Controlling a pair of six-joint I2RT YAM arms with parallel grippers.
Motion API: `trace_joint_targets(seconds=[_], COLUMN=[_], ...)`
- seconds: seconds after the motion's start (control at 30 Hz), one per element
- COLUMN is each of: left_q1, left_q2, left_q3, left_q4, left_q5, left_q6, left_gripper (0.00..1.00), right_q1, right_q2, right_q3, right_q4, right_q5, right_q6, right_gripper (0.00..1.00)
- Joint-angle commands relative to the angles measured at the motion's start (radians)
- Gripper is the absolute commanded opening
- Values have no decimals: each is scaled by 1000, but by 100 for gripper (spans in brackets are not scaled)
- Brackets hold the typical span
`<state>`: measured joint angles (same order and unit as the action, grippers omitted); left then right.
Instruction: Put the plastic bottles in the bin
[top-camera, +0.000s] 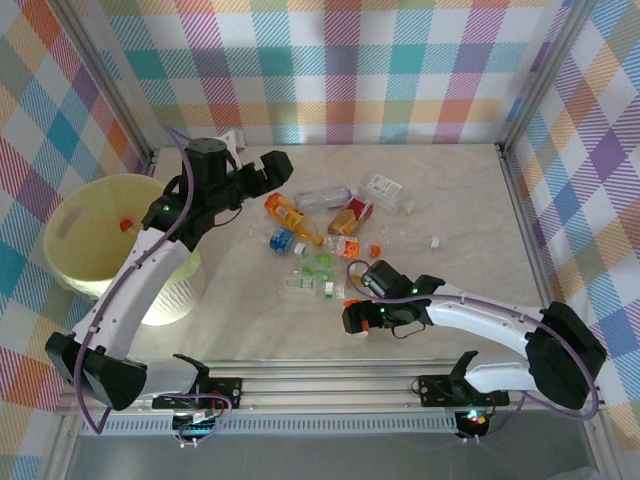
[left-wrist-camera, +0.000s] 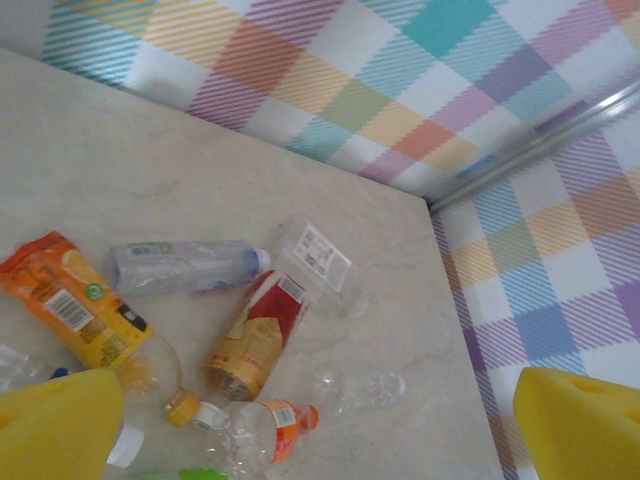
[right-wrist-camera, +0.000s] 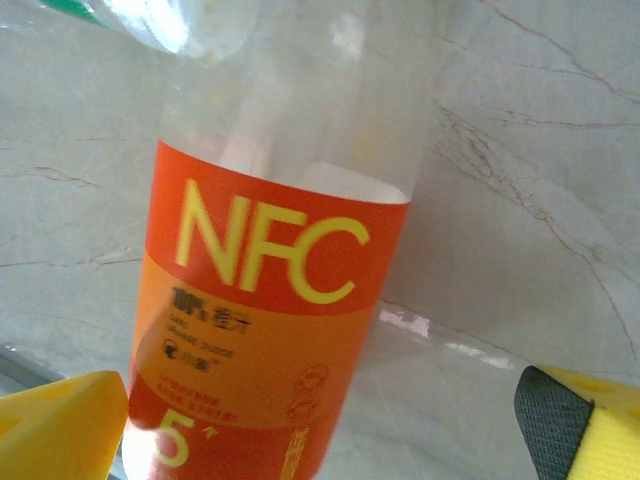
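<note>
Overhead, left arm (top-camera: 150, 262) outstretched, left tool (top-camera: 266, 172) spread, right tool (right-wrist-camera: 320, 432) low, spread over orange-labelled bottle (right-wrist-camera: 270, 300)

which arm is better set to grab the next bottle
Right. The right gripper, open, has the orange NFC bottle lined up between its jaws, so closing would likely grip it. The left gripper, also open, hangs above the pile with nothing between its jaws, though nearer the bin.

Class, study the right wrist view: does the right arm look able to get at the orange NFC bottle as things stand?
Likely yes. The right gripper stands open, the NFC bottle lies on the marble table between its yellow fingers, and nothing covers it or blocks the approach.
</note>
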<state>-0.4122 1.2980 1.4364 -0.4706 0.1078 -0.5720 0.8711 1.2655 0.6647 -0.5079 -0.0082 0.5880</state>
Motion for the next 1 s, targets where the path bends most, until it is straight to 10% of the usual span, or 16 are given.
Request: trace_joint_targets(seconds=[0.0,0.97], left_q1=[-7,-64], left_q2=[-7,43], left_q3=[-3,-36], left_q4=[-15,138], left_q5=[-98,-46], left_q6=[-45,-15], left_gripper=[100,100], right_q1=[5,16], right_q2=[34,-162], right_q3=[7,-88], right_q4=[-20,31], right_q5=[9,283], right_q6=[-3,-100], right_gripper=[100,51])
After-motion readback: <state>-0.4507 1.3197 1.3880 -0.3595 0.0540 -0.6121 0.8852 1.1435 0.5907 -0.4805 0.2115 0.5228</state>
